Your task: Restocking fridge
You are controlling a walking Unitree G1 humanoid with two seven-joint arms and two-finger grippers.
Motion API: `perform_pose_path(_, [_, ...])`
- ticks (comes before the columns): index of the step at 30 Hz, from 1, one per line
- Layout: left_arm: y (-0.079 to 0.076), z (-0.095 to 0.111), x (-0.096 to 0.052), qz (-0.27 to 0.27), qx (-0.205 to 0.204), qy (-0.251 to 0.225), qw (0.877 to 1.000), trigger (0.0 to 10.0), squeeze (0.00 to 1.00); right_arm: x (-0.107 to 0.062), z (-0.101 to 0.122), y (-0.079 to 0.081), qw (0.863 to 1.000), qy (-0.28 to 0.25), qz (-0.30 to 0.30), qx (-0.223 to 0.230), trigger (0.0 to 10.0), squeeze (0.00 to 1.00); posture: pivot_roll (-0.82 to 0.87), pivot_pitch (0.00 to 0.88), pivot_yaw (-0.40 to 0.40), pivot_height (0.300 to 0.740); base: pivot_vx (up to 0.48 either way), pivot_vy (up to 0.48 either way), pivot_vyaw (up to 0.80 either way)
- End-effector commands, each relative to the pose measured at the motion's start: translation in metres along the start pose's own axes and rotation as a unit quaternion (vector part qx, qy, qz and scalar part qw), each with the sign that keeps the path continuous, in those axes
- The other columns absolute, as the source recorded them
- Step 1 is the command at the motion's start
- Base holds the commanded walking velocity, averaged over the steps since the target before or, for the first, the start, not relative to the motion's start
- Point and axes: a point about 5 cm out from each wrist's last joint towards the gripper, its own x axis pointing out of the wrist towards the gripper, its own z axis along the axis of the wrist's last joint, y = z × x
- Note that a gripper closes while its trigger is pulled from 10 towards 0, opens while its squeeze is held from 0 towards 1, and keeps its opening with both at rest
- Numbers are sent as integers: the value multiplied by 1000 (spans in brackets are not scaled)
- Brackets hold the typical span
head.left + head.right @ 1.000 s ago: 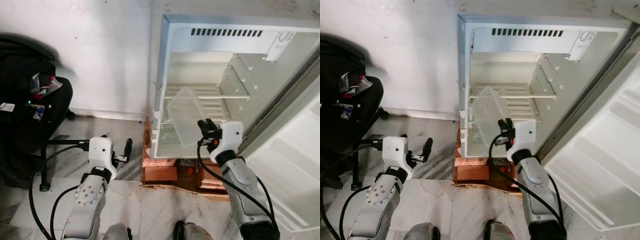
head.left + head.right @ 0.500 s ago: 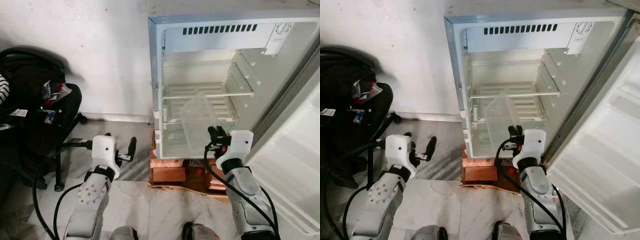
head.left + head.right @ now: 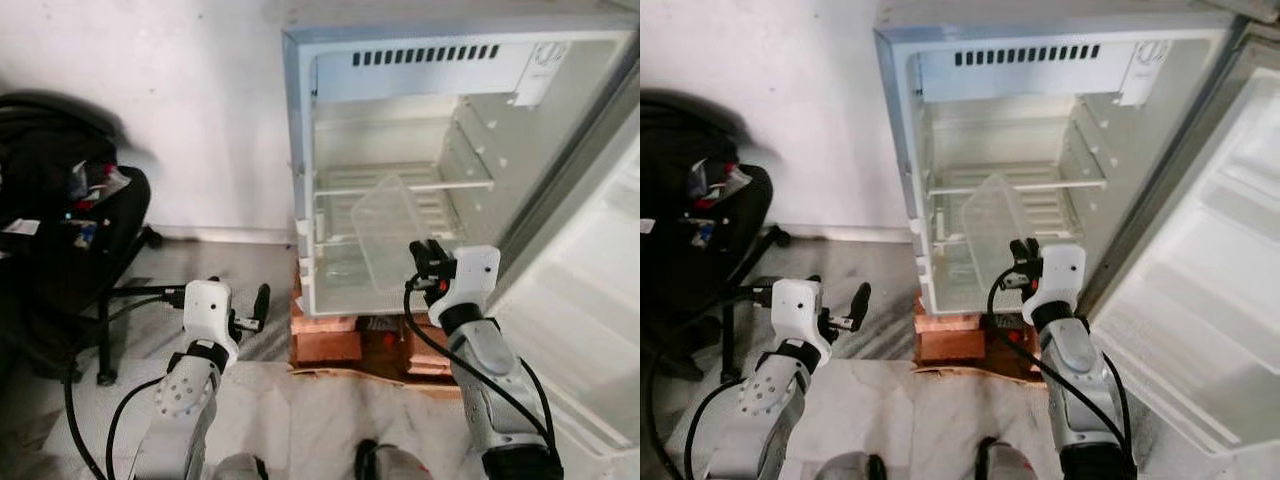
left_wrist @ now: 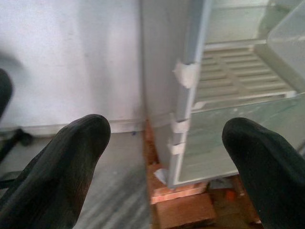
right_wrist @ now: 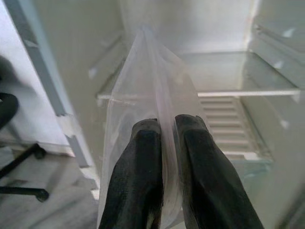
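A small white fridge (image 3: 300,120) stands open before me, its shelves bare and its door (image 3: 600,330) swung out on my right. My right gripper (image 3: 425,262) is shut on the edge of a clear plastic container (image 3: 385,225), which it holds tilted in front of the lower compartment. The right wrist view has the two fingers (image 5: 138,176) pinching the container's thin wall (image 5: 152,90), with the wire shelf (image 5: 228,119) beyond. My left gripper (image 3: 255,305) is open, low at my left, holding nothing, apart from the fridge's left edge (image 4: 188,76).
The fridge rests on reddish bricks (image 3: 325,335) over a marble floor (image 3: 300,410). A black office chair (image 3: 60,230) with clutter on it stands at the left against the white wall (image 3: 200,110). Cables loop from both arms.
The camera has shifted, so the fridge sits a little further left in the picture. The right gripper still holds the container at the fridge mouth; the left gripper sits slightly lower.
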Motion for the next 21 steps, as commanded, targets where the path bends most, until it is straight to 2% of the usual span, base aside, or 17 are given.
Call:
perform_pose_path(1, [0, -1, -4, 0, -1, 5, 1000, 10000, 0, 0, -1, 1, 1000, 3, 7, 0, 10000, 0, 145, 114, -12, 740, 0, 0, 0])
perform_pose_path(3, [0, -2, -5, 0, -5, 7, 1000, 10000, 0, 0, -1, 1, 1000, 4, 6, 0, 10000, 0, 145, 114, -12, 740, 0, 0, 0])
perform_pose_path(13, [4, -4, -10, 13, -10, 10, 1000, 10000, 0, -1, -4, 3, 1000, 8, 13, 2, 10000, 0, 148, 117, -18, 740, 0, 287, 0])
perform_pose_path(21, [4, -4, -8, 12, -13, 10, 1000, 10000, 0, 2, -1, 3, 1000, 5, 14, 0, 10000, 0, 147, 120, -23, 740, 301, 327, 0])
